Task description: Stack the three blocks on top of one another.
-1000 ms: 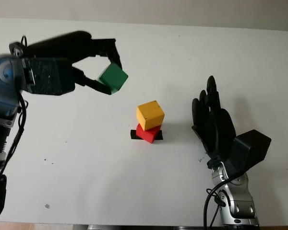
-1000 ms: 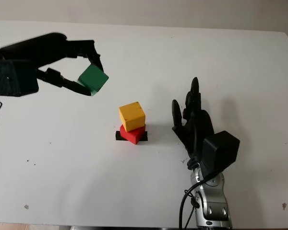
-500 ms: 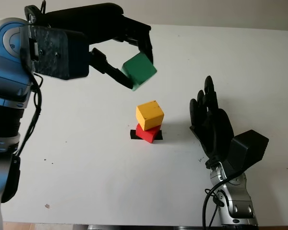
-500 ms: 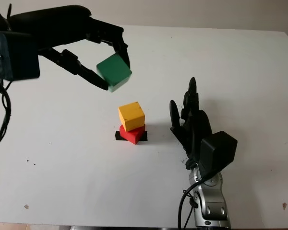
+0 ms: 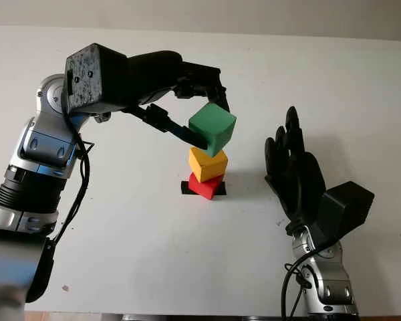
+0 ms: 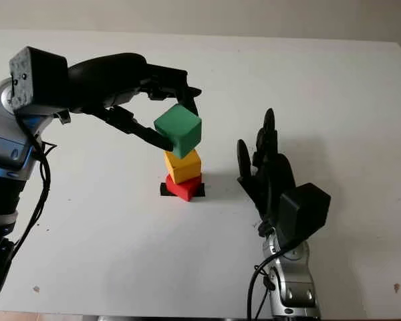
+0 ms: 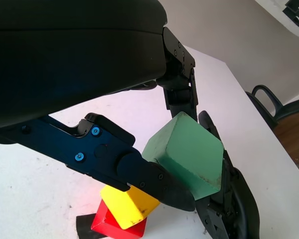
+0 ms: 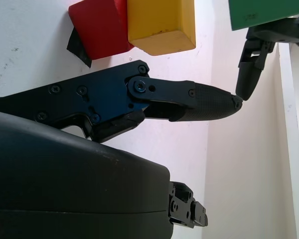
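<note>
At the table's middle a yellow block (image 5: 208, 164) sits on a red block (image 5: 206, 186), which rests on a small black mark (image 5: 186, 188). My left hand (image 5: 204, 120) is shut on a green block (image 5: 212, 128) and holds it tilted just above the yellow one, slightly to its right. The left wrist view has the green block (image 7: 187, 156) pinched between the fingers, with the yellow block (image 7: 127, 206) and red block (image 7: 114, 225) below. My right hand (image 5: 295, 170) stands open above the table to the right of the stack, holding nothing.
The white table (image 5: 120, 234) spreads wide on all sides of the stack. A few small dark specks (image 5: 65, 287) lie near the front left. The table's far edge (image 5: 254, 33) runs along the top.
My left hand carried the green block from the far left rightward, and it now hovers right over the yellow block. The right hand and the two stacked blocks stayed put.
</note>
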{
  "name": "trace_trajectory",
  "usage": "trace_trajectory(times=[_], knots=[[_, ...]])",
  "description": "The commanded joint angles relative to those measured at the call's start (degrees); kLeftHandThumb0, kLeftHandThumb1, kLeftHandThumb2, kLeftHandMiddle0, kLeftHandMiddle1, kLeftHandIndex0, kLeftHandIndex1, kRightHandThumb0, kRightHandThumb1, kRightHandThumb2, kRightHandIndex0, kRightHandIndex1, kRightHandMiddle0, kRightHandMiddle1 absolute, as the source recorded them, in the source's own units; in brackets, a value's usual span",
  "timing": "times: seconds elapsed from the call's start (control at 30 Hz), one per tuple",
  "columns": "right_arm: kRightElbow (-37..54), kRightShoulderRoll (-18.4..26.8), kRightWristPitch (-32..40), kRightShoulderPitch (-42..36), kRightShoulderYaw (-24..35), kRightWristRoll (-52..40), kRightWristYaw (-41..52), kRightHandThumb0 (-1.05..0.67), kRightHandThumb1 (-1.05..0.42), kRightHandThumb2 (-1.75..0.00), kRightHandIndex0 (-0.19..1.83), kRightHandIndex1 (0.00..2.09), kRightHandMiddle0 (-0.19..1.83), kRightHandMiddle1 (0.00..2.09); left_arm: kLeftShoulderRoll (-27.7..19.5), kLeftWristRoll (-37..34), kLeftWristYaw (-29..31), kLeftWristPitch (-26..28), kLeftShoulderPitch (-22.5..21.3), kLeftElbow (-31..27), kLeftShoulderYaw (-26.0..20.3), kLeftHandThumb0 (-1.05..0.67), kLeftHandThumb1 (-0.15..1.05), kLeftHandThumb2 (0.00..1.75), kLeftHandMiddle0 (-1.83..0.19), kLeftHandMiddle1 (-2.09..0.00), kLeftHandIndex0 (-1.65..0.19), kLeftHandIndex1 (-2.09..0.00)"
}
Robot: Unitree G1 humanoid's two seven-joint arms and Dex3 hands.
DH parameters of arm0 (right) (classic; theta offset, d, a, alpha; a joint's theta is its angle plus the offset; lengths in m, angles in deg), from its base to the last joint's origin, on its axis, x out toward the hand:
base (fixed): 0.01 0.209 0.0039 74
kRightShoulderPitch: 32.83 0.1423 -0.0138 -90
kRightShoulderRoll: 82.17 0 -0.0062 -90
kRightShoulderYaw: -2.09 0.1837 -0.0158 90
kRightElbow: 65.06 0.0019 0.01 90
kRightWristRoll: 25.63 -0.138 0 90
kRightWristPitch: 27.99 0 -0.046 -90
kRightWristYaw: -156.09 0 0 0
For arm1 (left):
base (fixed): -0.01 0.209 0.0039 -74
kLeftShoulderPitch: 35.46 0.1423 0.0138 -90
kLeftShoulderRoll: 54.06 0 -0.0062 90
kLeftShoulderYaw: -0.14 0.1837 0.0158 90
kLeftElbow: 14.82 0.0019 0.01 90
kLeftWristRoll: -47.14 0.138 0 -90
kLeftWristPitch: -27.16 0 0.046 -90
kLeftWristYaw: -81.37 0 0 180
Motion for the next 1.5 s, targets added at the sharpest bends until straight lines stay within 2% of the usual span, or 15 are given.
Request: trace_trajectory(times=[0.0, 0.37, 0.63, 0.87, 1.0, 1.13, 1.33, 1.47], knots=[[-0.1, 0.1, -0.8, 0.4, 0.1, -0.1, 0.0, -0.7, -1.05, -0.51, -0.19, 0.0, -0.19, 0.0, 0.5, 0.4, -0.3, -1.7, 0.9, 0.7, 0.4, -0.54, 1.0, 0.06, -0.19, -0.04, -0.45, -1.38], [0.1, 0.1, -0.5, 0.4, 0.0, 0.1, -0.2, -0.7, -1.05, -0.51, -0.19, 0.0, -0.19, 0.0, 0.6, 3.9, -1.4, -5.7, 1.3, 5.0, 1.7, -0.51, 1.02, 0.06, -0.13, -0.04, -0.39, -1.44], [0.3, -0.1, -0.2, 0.0, 0.2, -0.5, 0.1, -0.7, -1.05, -0.5, -0.19, 0.0, -0.19, 0.0, 0.6, 4.1, -1.1, -5.4, 1.4, 4.5, 2.1, -0.48, 1.01, 0.05, -0.14, -0.05, -0.41, -1.42], [0.3, 0.1, -0.8, -0.2, 0.2, -0.6, 0.3, -0.7, -1.05, -0.49, -0.19, 0.0, -0.19, 0.0, 0.6, 4.8, -1.0, -2.8, 1.5, 2.8, 2.2, -0.5, 1.0, 0.05, -0.13, -0.05, -0.39, -1.4], [0.1, 0.3, -0.7, 0.0, 0.2, -0.6, 0.6, -0.71, -1.05, -0.5, -0.19, 0.0, -0.19, 0.0, 0.6, 4.2, -0.4, -2.2, 1.4, 2.6, 2.0, -0.5, 0.99, 0.05, -0.07, -0.05, -0.34, -1.06], [0.3, 0.3, -0.7, -0.2, 0.2, -0.4, 0.6, -0.7, -1.05, -0.5, -0.19, 0.0, -0.19, 0.0, 0.7, 3.4, -0.1, -1.3, 2.0, 1.4, 1.6, -0.52, 0.98, 0.05, 0.0, -0.05, -0.35, -0.53], [0.4, 0.5, -0.3, -0.3, 0.1, -0.2, 0.7, -0.73, -1.05, -0.5, -0.19, 0.0, -0.19, 0.0, 0.1, 2.5, 0.3, -0.1, 2.6, -1.2, 1.6, -0.54, 0.96, 0.05, 0.04, -0.04, -0.25, -0.41], [0.2, 0.5, -0.9, -0.4, 0.1, 0.0, 0.7, -0.71, -1.05, -0.51, -0.19, 0.0, -0.19, 0.0, -0.7, 2.8, 0.7, 0.1, 3.0, -3.0, 1.9, -0.57, 0.94, 0.05, 0.08, -0.05, -0.16, -0.24]])
